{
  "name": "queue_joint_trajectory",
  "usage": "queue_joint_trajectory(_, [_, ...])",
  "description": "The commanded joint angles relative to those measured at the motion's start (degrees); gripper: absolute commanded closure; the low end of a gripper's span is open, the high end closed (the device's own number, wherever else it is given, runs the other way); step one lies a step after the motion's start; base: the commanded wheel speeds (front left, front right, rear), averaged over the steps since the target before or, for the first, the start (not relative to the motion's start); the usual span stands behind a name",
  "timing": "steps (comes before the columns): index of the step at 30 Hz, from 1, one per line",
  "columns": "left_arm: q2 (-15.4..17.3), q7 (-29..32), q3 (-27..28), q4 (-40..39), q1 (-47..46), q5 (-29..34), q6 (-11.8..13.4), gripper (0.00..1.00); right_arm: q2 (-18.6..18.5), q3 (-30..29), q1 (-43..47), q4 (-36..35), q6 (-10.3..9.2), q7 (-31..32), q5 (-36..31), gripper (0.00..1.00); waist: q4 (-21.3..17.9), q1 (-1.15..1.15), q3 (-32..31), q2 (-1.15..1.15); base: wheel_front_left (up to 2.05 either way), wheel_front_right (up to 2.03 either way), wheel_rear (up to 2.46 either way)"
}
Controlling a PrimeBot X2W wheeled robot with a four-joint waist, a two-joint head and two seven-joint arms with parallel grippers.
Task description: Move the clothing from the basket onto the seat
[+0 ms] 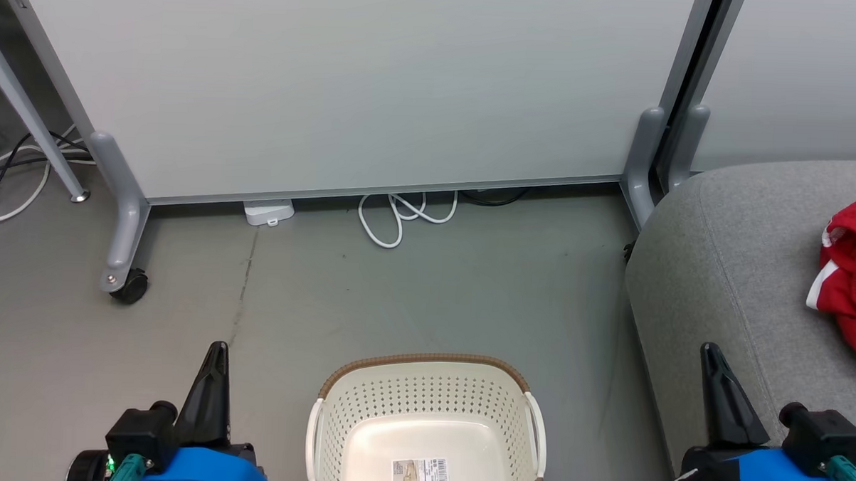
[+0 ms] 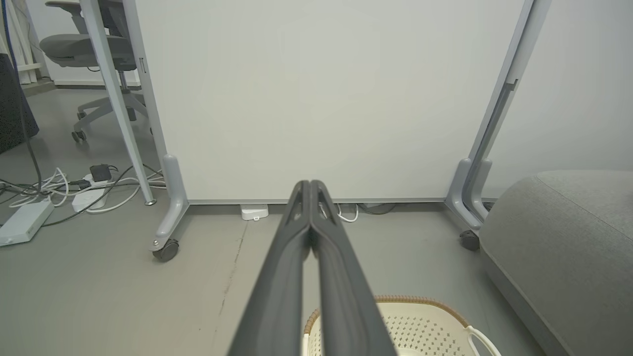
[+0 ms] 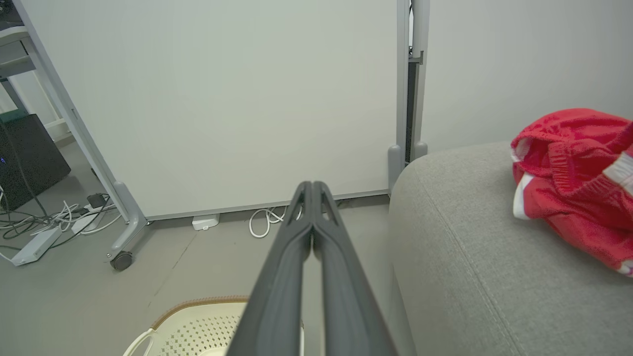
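Two pincers are pressed narrow and empty: the left pincer (image 1: 215,358) at lower left, the right pincer (image 1: 711,353) at lower right. The clothing (image 1: 854,277) lies on the seat (image 1: 727,244) at the right edge. The basket (image 1: 424,359), bottom centre, holds just a paper sticker (image 1: 420,476). The transfer looks not yet begun, so check the basket's cropped near end before starting.

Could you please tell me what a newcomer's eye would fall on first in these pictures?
The bright red clothing stands out most, heaped on the grey seat at the right edge of the head view. Next comes the cream basket on the floor at bottom centre, the visible part of its base bare except for a paper sticker. The left gripper and right gripper flank it, both with fingers shut.
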Motion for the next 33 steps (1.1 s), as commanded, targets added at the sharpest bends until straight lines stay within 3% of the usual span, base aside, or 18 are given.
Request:
queue_joint_trajectory(1, [0.05,0.82,0.62,-0.65,-1.31,-3.22,-0.04,1.00,-0.11,-0.42,-0.86,-0.47,0.00,0.88,3.16,1.00,-0.10,0.00,0.00,0.00,0.00,0.00,0.00])
queue_joint_trajectory(33, [0.05,8.27,3.06,-1.70,-2.98,-34.25,-0.28,1.00,-0.16,-1.16,-2.34,-0.40,0.00,8.39,33.63,1.00,-1.49,0.00,-0.10,0.00,0.00,0.00,0.00])
